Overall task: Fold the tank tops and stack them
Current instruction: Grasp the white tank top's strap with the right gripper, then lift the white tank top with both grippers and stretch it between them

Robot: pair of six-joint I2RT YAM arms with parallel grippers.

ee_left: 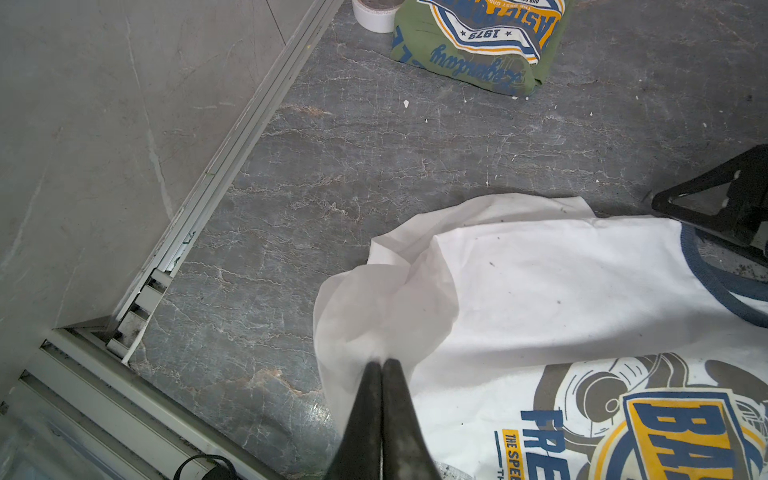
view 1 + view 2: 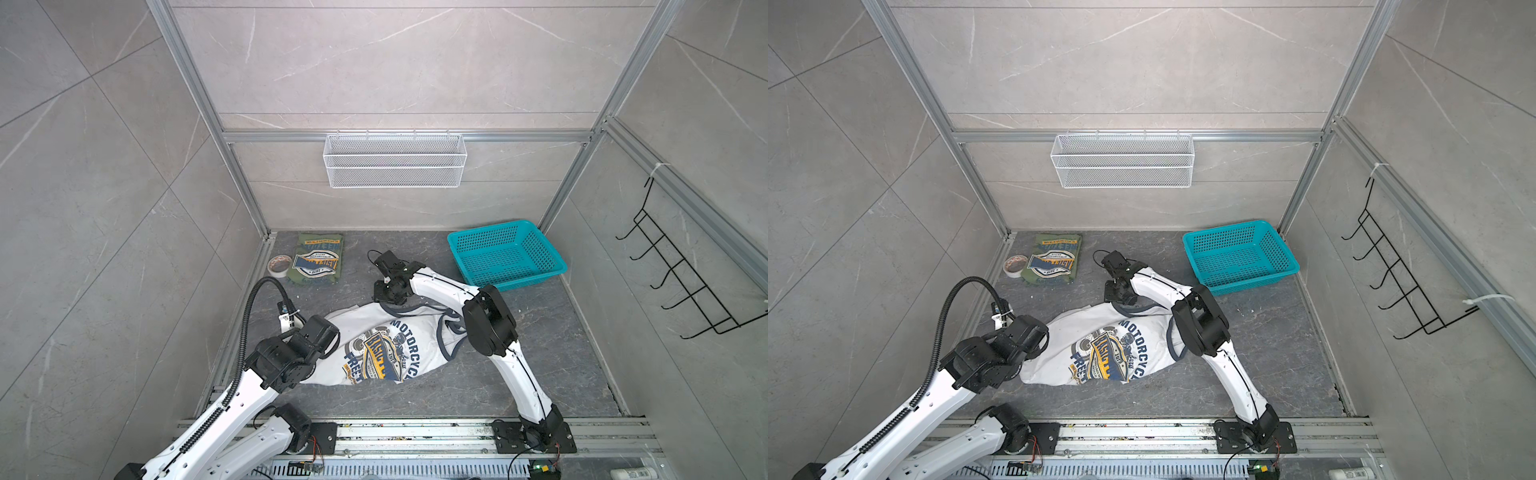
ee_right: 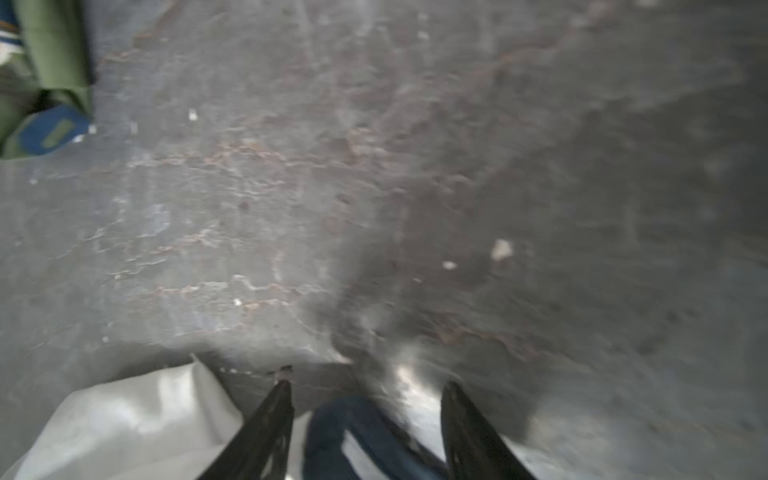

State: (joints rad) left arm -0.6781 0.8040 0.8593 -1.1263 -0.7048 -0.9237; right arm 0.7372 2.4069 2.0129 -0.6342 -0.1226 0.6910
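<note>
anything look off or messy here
The white tank top lies crumpled and askew mid-table, one edge bunched where the left gripper has its jaws shut on it. A tape roll sits beside the folded olive tank top.

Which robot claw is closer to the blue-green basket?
Right. The right gripper is open at an armhole of the white tank top, toward the teal basket; the left gripper pinches its opposite edge, farther away.

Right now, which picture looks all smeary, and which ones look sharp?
Right wrist view: smeary all over, the floor streaked, the right hand soft-edged. Left wrist view: sharp, letters on the white top easy to read. Both top views: sharp, though the metal posts splay outward.
</note>
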